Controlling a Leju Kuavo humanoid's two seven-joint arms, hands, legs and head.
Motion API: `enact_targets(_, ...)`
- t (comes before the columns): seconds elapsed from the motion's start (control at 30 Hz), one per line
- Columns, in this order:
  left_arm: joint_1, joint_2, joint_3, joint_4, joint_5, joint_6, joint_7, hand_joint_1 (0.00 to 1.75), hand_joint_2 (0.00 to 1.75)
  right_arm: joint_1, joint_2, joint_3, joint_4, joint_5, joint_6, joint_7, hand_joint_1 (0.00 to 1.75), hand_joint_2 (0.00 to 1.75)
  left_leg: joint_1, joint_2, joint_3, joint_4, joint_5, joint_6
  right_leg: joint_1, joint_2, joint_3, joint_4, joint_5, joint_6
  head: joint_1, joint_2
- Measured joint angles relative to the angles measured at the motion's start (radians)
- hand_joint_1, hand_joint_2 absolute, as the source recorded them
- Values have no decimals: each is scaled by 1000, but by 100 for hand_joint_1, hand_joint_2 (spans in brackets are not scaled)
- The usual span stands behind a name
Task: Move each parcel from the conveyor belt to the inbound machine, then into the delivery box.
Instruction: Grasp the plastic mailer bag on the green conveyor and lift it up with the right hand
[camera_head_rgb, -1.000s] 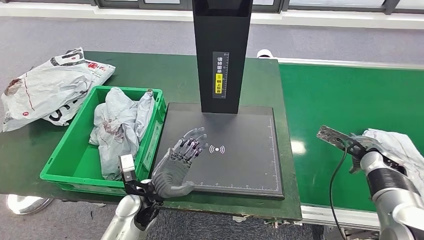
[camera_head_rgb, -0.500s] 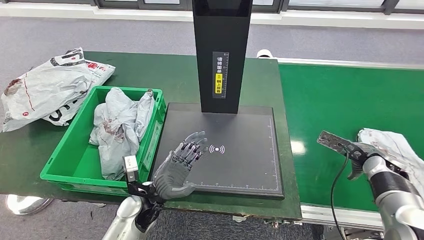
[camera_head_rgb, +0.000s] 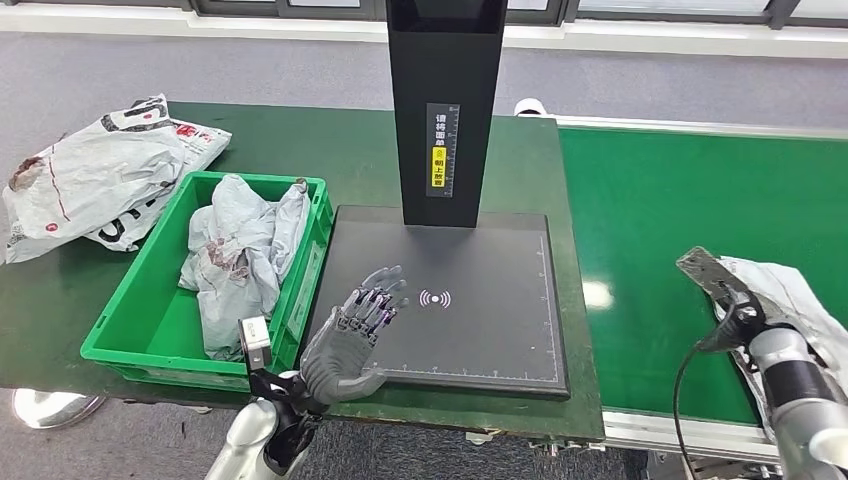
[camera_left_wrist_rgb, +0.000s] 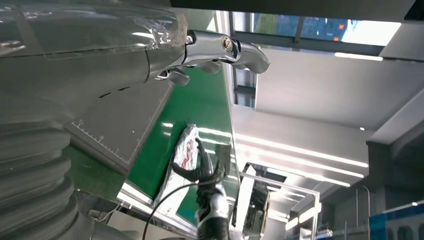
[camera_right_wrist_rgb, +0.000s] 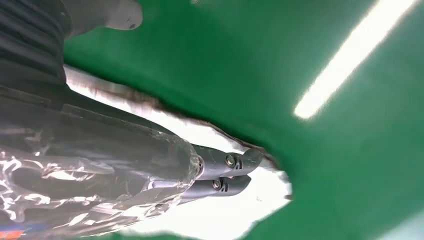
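A crumpled grey parcel (camera_head_rgb: 795, 290) lies on the green conveyor belt (camera_head_rgb: 680, 200) at the far right. My right hand (camera_head_rgb: 742, 312) is over its near edge. The right wrist view shows the dark fingers (camera_right_wrist_rgb: 225, 170) stretched straight across the parcel (camera_right_wrist_rgb: 225, 215), with the thumb (camera_right_wrist_rgb: 115, 12) held apart and nothing gripped. My left hand (camera_head_rgb: 352, 330) hovers open, fingers spread, above the near left corner of the inbound machine's black plate (camera_head_rgb: 490, 300). The green delivery box (camera_head_rgb: 130, 345) stands to the left of the plate and holds grey parcels (camera_head_rgb: 235, 255).
The machine's black column (camera_head_rgb: 445, 110) rises from the plate's far edge. More grey parcels (camera_head_rgb: 95, 175) lie on the dark table beyond the box. The left wrist view looks past that hand's fingers (camera_left_wrist_rgb: 225, 47) to the parcel (camera_left_wrist_rgb: 185, 150) on the belt.
My right hand has moved right and further onto the parcel on the belt. My left hand has barely moved.
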Motion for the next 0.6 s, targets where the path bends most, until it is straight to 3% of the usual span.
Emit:
enact_targets(0.1,25,0,1,-32,4,16,9,0,175,63,0,-129,-7,-188,4,-23,0,175,0,-2,-1,0,-1,1,0,-3,0,0,-1,0,0,0)
enact_targets(0.27,43,-4,2,-55,-9,34,7,0,175,141,11,-345,-9,-410,98,-52,0,175,0,-4,-2,0,-1,1,0,-5,0,0,-2,1,0,0)
enact_targets(0.43,43,-10,2,-55,-15,37,6,0,175,170,18,-468,-9,-458,119,-36,0,175,0,-3,-2,0,-1,1,0,-4,0,0,-2,1,0,0)
enact_targets(0.6,43,-11,2,-54,-17,37,4,0,175,173,19,-514,-9,-453,119,-24,0,175,0,-3,-1,0,-1,1,0,-4,0,0,-2,1,0,0)
